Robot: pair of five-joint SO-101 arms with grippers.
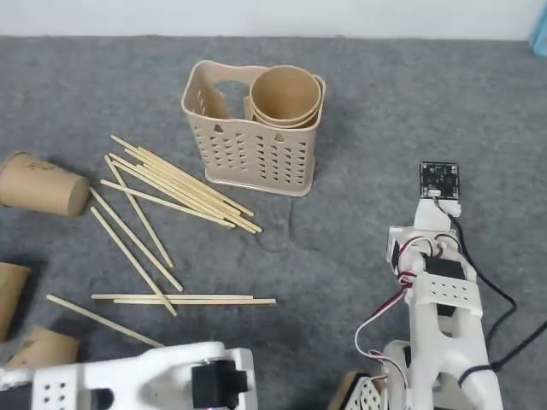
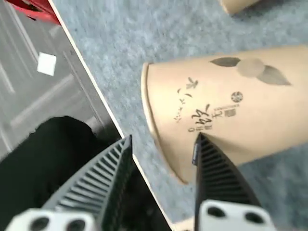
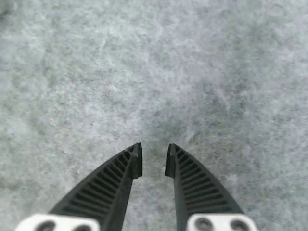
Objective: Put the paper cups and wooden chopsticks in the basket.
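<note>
- My left gripper (image 2: 161, 147) is opening, its jaws about half apart; a paper cup (image 2: 231, 106) lies on its side right in front of it; the cup's rim shows in the gap and one finger (image 2: 211, 178) overlaps the cup wall; I cannot tell whether it touches.
- That cup rests on the grey mat (image 2: 120, 38) near the table edge (image 2: 91, 91); a second cup (image 2: 240, 5) lies just beyond it.
- My right gripper (image 3: 153, 156) grasps nothing; its jaws are only slightly parted and it hangs over bare mat.
- In the high view the left arm (image 1: 145, 376) sits low at the near left; the right arm (image 1: 440, 295) is at the near right, well apart from the basket (image 1: 248, 154).
- The basket stands upright at the far middle; nested cups (image 1: 285, 96) sit in its right-hand compartment.
- The wooden chopsticks (image 1: 175, 184) lie scattered on the mat; one fan reaches just beside the basket's front left; a parallel pair (image 1: 184, 299) lies nearer me.
- Along the left edge, all on their sides: a far cup (image 1: 43, 184); a middle cup (image 1: 8, 295); a near cup (image 1: 43, 346).
</note>
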